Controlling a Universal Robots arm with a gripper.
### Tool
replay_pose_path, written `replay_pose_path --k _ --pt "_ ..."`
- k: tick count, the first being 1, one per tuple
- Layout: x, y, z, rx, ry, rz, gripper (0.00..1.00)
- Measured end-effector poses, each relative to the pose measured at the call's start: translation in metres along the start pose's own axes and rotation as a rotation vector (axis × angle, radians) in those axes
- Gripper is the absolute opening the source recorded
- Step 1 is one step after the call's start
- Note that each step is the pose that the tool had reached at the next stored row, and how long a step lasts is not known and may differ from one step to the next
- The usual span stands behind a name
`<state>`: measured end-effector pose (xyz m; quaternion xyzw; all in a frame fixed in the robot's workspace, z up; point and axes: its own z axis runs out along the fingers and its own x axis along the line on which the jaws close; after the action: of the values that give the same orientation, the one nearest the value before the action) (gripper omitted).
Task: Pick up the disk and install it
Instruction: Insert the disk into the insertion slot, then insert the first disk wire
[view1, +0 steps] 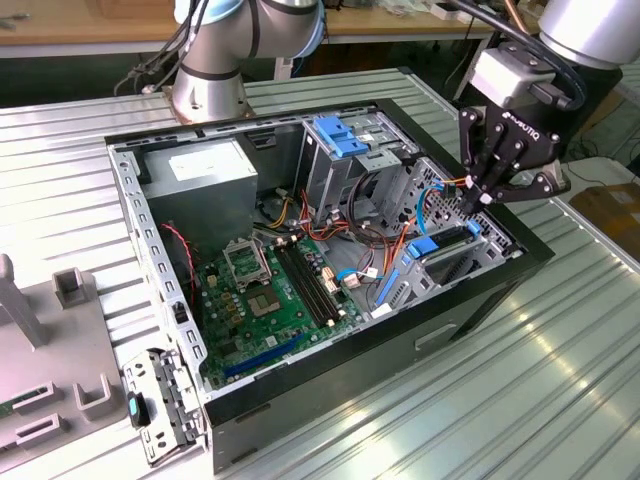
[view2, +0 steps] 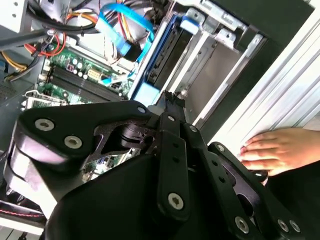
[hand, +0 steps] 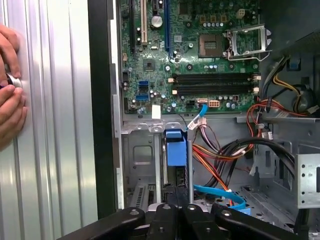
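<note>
**Disk seated on edge in the drive bay, fingers closed above it**

A ribbed silver metal desk (view1: 520, 400) carries the black open computer case (view1: 400, 345), and a person's hand (view2: 280, 150) rests on the desk just beside the case wall. Inside lies the green motherboard (view1: 270, 300). Past it, at the exterior view's right, the black blue-framed disk (view2: 162, 52) stands on edge in the grey metal bay. The black gripper (view1: 480, 197) hangs right over that bay, fingers drawn together at the tips. Farther back sits the grey power-supply box (view1: 205, 175).
</note>
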<state>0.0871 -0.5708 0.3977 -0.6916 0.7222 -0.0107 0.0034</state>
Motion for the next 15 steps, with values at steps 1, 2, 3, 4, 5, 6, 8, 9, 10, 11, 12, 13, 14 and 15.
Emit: replay_pose_path --k 1,2,3,4,5,6,8,9,10,11,12,13,14,15 --pt "-0.0003 -0.0059 0.0012 0.0 -0.0002 0.0 0.12" --pt "-0.0004 -0.0096 0.002 0.0 -0.0001 0.0 0.12" --pt "-0.0006 -0.0112 0.0025 0.0 0.0002 0.0 0.12" --pt "-0.0005 -0.0112 0.0025 0.0 0.0003 0.0 0.12" --pt "-0.0005 -0.0116 0.0038 0.0001 0.0 0.0 0.12" --pt "-0.0006 -0.0121 0.005 0.0002 0.0001 0.0 0.12" --pt "-0.0006 -0.0122 0.0051 0.0002 0.0 0.0 0.12" --pt "-0.0006 -0.0123 0.0053 0.0002 0.0 0.0 0.12" --pt "-0.0006 -0.0123 0.0055 0.0003 0.0001 0.0 0.12" --pt "-0.0006 -0.0124 0.0057 0.0003 0.0 0.0 0.12" --pt "-0.0006 -0.0125 0.0058 0.0003 0.0 0.0 0.12" --pt "-0.0006 -0.0125 0.0059 0.0003 0.0 0.0 0.12" --pt "-0.0006 -0.0126 0.0061 0.0003 0.0 0.0 0.12" --pt "-0.0006 -0.0127 0.0063 0.0004 0.0 0.0 0.12"
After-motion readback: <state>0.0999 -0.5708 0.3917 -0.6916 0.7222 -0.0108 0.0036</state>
